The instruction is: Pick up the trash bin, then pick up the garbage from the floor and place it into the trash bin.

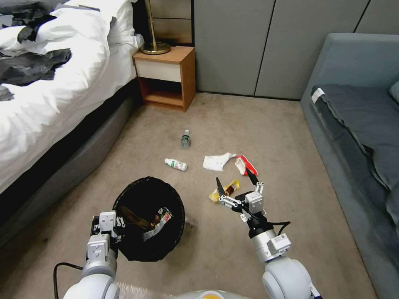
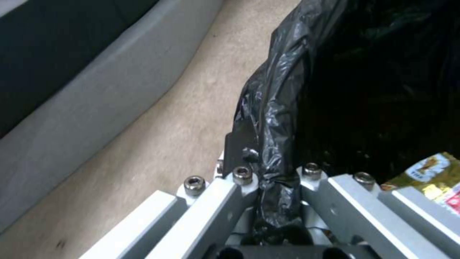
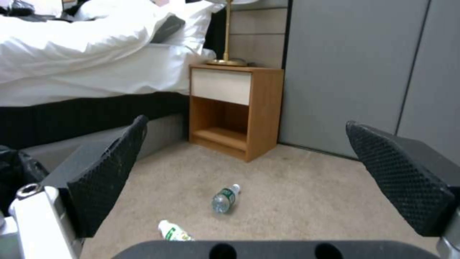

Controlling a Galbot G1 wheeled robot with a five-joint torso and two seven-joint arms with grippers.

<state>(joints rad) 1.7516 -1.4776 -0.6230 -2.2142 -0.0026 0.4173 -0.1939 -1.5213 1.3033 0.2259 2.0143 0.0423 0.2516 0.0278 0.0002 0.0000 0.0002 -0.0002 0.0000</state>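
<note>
Litter is lying scattered across the carpet [image 1: 249, 124] in front of the robot, and the collecting step is well under way. The left gripper [image 1: 109, 232] is clamping the near-left rim of the trash bin [image 1: 149, 218] — in the left wrist view its fingers are pinching the black bag liner [image 2: 273, 118] folded over the edge. The bin is hanging low at the robot's left, with a few wrappers already lying inside it.

The right gripper [image 1: 235, 182] is hovering with its jaws spread wide and nothing between them, high over the floor and short of the yellow wrapper [image 1: 224, 190]. Slightly farther off are lying the white tissue [image 1: 216, 162] and the red wrapper [image 1: 245, 165], side by side. To the left of those is resting a small white bottle [image 1: 176, 164], and farther still, toward the nightstand [image 1: 166, 77], a clear bottle [image 1: 185, 139].

I'd judge the yellow wrapper to be the piece now being gone for. The next move is calling for the right arm to be reaching forward and down, closing on that thin, crinkly foil against the carpet — a shallow pinch could easily be slipping off it.
</note>
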